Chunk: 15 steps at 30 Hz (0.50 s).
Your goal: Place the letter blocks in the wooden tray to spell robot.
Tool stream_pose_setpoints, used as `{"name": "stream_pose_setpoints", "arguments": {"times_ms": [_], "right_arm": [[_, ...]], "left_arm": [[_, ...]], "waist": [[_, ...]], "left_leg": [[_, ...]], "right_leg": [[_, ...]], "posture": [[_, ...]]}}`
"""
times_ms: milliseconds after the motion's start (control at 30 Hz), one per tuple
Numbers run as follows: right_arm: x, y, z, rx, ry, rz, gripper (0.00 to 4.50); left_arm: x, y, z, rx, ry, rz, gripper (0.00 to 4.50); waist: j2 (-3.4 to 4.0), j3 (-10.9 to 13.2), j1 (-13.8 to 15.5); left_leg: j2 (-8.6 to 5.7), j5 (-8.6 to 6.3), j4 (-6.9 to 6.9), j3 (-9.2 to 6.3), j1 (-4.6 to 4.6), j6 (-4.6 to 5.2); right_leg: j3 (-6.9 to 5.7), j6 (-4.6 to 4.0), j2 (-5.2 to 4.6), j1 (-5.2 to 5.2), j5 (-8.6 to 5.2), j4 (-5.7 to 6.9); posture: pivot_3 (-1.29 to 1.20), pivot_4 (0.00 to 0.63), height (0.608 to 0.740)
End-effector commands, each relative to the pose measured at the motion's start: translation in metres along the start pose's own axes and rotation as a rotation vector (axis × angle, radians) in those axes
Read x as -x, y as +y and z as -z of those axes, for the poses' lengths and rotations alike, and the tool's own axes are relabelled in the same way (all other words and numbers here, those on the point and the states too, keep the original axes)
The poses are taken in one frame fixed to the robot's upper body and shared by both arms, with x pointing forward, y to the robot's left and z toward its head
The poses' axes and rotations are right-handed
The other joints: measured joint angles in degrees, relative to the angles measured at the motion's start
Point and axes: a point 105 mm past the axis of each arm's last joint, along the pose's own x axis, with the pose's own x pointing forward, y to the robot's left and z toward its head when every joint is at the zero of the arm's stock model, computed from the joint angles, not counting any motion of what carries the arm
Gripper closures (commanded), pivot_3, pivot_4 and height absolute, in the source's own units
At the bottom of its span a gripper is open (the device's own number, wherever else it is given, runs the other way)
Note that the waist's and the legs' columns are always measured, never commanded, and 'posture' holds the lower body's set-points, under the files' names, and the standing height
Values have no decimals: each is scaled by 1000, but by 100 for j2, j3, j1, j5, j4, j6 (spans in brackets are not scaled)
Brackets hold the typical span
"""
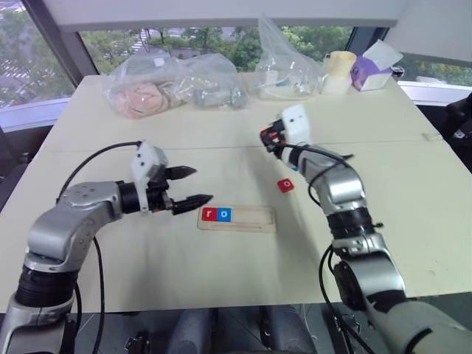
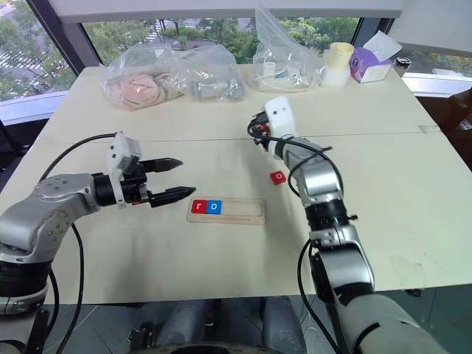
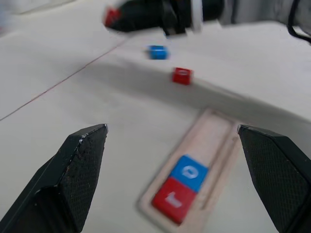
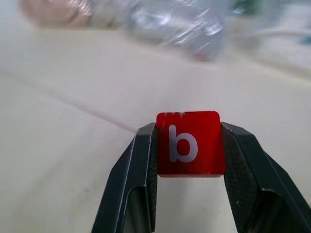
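Observation:
The wooden tray (image 1: 254, 220) lies in the middle of the table. In its left end sit a red "r" block (image 1: 210, 214) and a blue "o" block (image 1: 224, 214). Just left of the tray my left gripper (image 1: 200, 184) hovers open and empty, pointing toward it. Behind the tray my right gripper (image 4: 189, 128) is raised above the table, shut on a red "b" block (image 4: 190, 143). A red "o" block (image 1: 285, 185) lies loose behind the tray's right end. The left wrist view shows a blue block (image 3: 157, 52) lying farther back; its letter is unreadable.
Clear plastic bags (image 1: 173, 82) holding things lie along the far side of the table. A pale cup (image 1: 340, 71) and a purple tissue box (image 1: 372, 74) stand at the far right corner. The table's front edge (image 1: 221, 299) runs near my arms.

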Motion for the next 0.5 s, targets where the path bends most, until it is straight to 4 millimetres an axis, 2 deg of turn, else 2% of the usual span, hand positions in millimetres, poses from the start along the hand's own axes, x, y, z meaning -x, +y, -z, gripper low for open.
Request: {"name": "stream_pose_setpoints", "arguments": {"times_ms": [33, 100, 233, 367, 500], "right_arm": [[48, -9, 9, -77, 42, 138, 3301], [77, -7, 26, -124, 99, 198, 3301], [109, 2, 54, -184, 204, 257, 3301], [126, 9, 73, -322, 267, 347, 3301], [128, 12, 80, -375, 299, 358, 3301]], "left_arm": [[-16, -20, -10, -49, -30, 102, 0], [-23, -24, -9, -49, -29, 136, 0], [-25, -21, -5, -60, -7, 159, 0], [-27, -16, 0, -81, 19, 172, 0], [-29, -9, 2, -89, 29, 180, 0]], "waist": [[3, -3, 22], [5, -3, 10], [14, -3, -76], [18, -5, -35], [17, -6, -12]], "left_leg": [[0, 0, 2, 1, 0, 0], [3, 0, -1, -5, -2, 1], [2, 1, 4, 14, 8, 3], [9, 3, 3, 8, 30, 6], [2, 3, 4, 11, 14, 6]], "right_leg": [[0, 0, 0, 0, 0, 0], [-2, -1, 1, -1, -2, 1], [20, -29, 9, -9, -10, 1], [17, -37, 13, 13, -13, -1], [18, -35, 4, 7, -11, -18]], "posture": [[0, 150, 740], [0, 150, 740], [0, 150, 740], [0, 150, 740], [0, 150, 740]]}}
